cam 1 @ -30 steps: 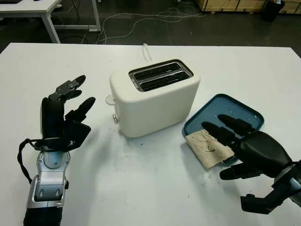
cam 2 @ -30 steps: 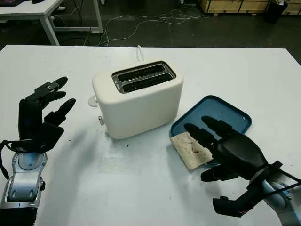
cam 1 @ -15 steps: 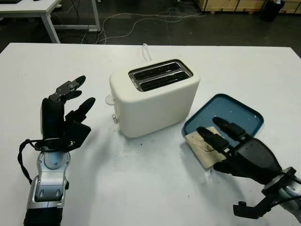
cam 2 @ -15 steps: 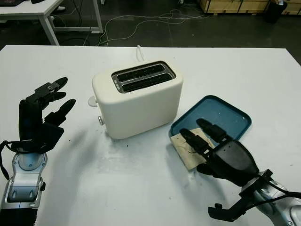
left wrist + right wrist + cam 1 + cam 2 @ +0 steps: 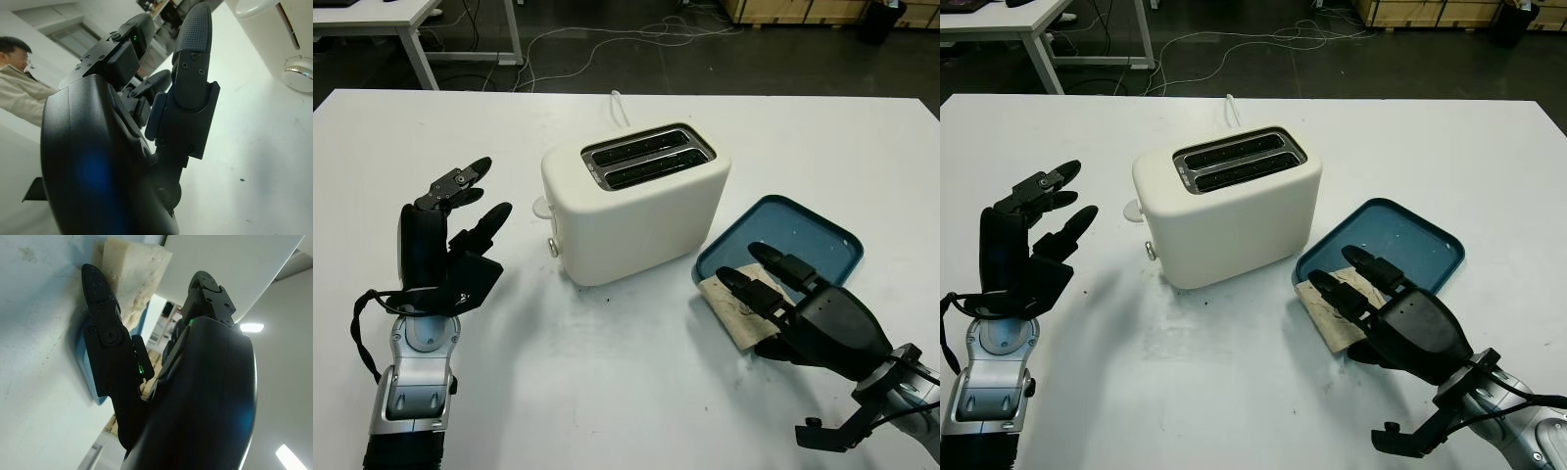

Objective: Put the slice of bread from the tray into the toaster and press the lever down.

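Reaching over the near corner of the blue rounded-rectangle tray (image 5: 803, 235), the right hand (image 5: 813, 318) had one black finger over the pale, beige slice of bread (image 5: 729, 308) and another over the tray in the left eye view. The slice lay flat, half over the tray's near edge and half on the white table (image 5: 607, 392), marked with dark streaks. The cream two-slot toaster (image 5: 636, 201) stood just beside the tray, both slots empty, its small round lever knob (image 5: 540, 207) up at the end facing the left hand (image 5: 445, 245).

From the right eye view, the left hand was raised, open, well apart from the toaster.

At the right wrist, one finger (image 5: 102, 333) was beside the slice's thick spongy edge (image 5: 134, 274); the hand had not yet clamped it.
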### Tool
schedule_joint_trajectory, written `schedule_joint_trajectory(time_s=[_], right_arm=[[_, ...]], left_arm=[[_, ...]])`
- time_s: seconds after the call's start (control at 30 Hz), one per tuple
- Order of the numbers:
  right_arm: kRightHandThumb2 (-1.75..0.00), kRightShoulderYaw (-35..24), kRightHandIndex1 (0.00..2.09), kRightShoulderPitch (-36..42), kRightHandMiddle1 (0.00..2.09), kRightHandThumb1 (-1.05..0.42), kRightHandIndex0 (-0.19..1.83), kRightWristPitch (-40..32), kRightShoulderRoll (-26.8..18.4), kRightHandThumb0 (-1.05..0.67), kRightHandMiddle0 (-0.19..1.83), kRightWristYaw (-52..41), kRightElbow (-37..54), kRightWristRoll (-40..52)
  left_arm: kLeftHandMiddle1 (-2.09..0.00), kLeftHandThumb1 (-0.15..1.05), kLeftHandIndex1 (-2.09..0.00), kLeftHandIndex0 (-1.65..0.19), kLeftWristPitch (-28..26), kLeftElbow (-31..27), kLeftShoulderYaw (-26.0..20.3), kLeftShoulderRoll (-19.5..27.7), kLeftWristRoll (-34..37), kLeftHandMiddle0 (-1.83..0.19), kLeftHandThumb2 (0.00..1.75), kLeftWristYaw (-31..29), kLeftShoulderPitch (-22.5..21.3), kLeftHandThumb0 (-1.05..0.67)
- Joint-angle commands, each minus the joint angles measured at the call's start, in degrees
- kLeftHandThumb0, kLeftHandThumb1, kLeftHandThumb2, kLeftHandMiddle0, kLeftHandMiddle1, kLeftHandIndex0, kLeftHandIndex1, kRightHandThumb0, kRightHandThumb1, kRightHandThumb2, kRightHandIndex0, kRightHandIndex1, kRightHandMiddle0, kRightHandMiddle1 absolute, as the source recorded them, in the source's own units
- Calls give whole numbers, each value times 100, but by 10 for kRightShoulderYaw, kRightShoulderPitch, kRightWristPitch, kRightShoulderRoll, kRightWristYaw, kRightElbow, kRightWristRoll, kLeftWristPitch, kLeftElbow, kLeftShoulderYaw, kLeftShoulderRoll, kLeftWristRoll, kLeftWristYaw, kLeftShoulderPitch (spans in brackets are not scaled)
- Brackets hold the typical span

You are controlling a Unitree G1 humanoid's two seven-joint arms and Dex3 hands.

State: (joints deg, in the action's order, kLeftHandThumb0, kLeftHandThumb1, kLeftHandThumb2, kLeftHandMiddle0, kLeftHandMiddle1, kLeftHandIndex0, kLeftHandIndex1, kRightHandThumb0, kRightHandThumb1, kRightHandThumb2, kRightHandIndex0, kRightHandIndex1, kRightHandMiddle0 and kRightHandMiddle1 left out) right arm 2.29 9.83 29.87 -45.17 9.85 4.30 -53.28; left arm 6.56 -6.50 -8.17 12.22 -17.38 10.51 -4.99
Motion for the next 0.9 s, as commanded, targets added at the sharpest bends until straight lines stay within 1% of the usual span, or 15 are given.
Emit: schedule_joint_trajectory(time_s=[0.0,0.1,0.27,0.33,0.37,0.47,0.53,0.57,0.63,0.67,0.7,0.73,0.77,0.8,0.87], right_arm=[[-1,4,1,0,0,-87,6,-3,-6,-53,12,5,6,-12],[0,11,2,-5,1,-85,8,-10,-1,-51,14,27,-2,-37],[-2,35,5,-19,3,-91,15,-40,7,-33,20,68,-22,-93],[-1,47,6,-25,3,-90,17,-51,10,-32,22,80,-33,-107],[-1,54,6,-29,4,-88,19,-59,11,-36,23,88,-39,-118],[-6,73,8,-35,5,-92,24,-82,13,-30,28,118,-50,-147],[-20,89,13,-40,8,-92,34,-97,14,-13,37,161,-64,-172],[-22,96,16,-42,10,-92,39,-105,12,-8,41,176,-69,-183],[-16,107,32,-45,13,-92,51,-120,5,-7,53,199,-74,-204],[-10,110,57,-44,17,-92,52,-125,3,-10,63,204,-74,-207],[-8,111,103,-42,30,-92,49,-129,2,-14,74,206,-71,-205],[-9,110,138,-39,62,-92,47,-133,3,-18,68,208,-67,-201],[-14,109,156,-36,112,-92,62,-139,4,-24,55,209,-62,-201],[-22,108,167,-33,149,-92,77,-147,3,-31,46,204,-54,-202],[-29,109,173,-28,168,-92,87,-157,0,-37,44,195,-41,-204]], left_arm=[[-70,92,0,-74,3,-4,1,1,-3,-52,22,4,3,-66],[-70,92,0,-74,6,-3,2,1,-2,-53,21,3,3,-65],[-71,92,0,-74,6,-3,1,2,1,-53,21,1,3,-64],[-71,92,0,-74,8,-2,1,2,0,-53,21,2,3,-65],[-71,92,0,-74,8,-3,1,0,2,-53,21,2,3,-65],[-71,92,0,-74,5,-5,1,-1,2,-53,21,3,3,-66],[-71,92,0,-74,9,-3,1,-1,0,-53,21,5,3,-66],[-71,92,0,-74,9,-3,1,-1,-2,-53,21,6,3,-66],[-70,92,0,-74,7,-4,1,0,-2,-53,22,5,3,-66],[-70,92,0,-74,6,-5,1,0,-1,-53,22,5,3,-66],[-70,92,0,-74,2,-7,1,-1,-1,-53,21,4,3,-65],[-70,92,0,-74,0,-9,1,-2,1,-53,21,4,4,-65],[-70,92,0,-74,-2,-11,1,-4,1,-53,21,3,4,-65],[-69,92,0,-74,-3,-13,1,-4,1,-53,21,3,5,-65],[-69,92,0,-74,-4,-15,1,-5,0,-53,21,2,5,-65]])
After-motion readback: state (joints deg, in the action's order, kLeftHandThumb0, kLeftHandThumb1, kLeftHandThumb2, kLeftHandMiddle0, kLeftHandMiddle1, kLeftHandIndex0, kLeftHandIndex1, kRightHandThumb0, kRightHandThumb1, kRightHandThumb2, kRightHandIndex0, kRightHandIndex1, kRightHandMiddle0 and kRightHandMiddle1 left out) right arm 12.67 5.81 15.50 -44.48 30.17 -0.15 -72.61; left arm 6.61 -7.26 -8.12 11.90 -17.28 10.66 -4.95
